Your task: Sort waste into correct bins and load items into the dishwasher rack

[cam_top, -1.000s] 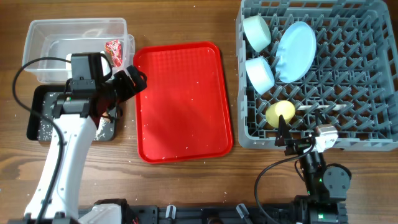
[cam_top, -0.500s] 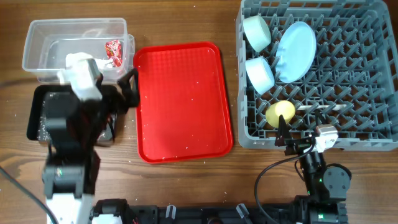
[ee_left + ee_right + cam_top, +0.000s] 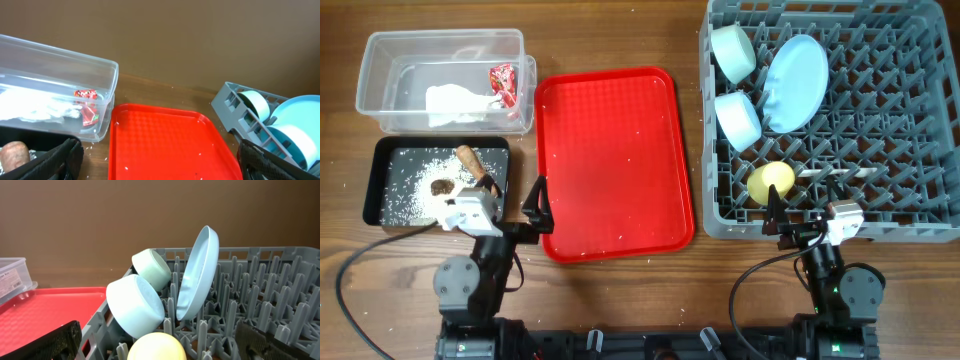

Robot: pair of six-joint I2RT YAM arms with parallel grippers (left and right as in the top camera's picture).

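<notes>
Waste sits at the upper left of the overhead frame. The crumpled white napkin [image 3: 453, 100] and the red-and-white wrapper [image 3: 502, 82] are in the clear tub [image 3: 380, 50]. The brown stick [image 3: 475, 163], the small brown lump [image 3: 442, 187] and the rice crumbs [image 3: 410, 190] are in the black tray [image 3: 370, 185] just below it.

The napkin looks soft and light, so a pinch on any raised fold should do. The wrapper is probably thin and slick and best nipped at an edge. A few white specks dot the red serving tray [image 3: 610, 160]; they look too fine to pinch and would more likely be tipped or swept off.

In the dishwasher rack [image 3: 920, 215] at the right, the pale-blue plate [image 3: 794, 82] stands tilted on edge between pegs. The pale-green bowl [image 3: 732, 52] and the light-blue bowl [image 3: 738, 118] lean on their sides beside it. The yellow cup [image 3: 770, 181] is near the lower edge, with the white spoon [image 3: 835, 174] across the pegs to its right.

All of these look like stiff, light, smooth plastic whose curved walls may slip, so the rim is the safer hold, or the handle for the spoon.

The left end effector [image 3: 536, 208] is at the lower left, by the red tray's corner, its fingers spread wide and empty. The right end effector [image 3: 776, 213] is at the rack's lower edge, likewise spread and holding nothing.
</notes>
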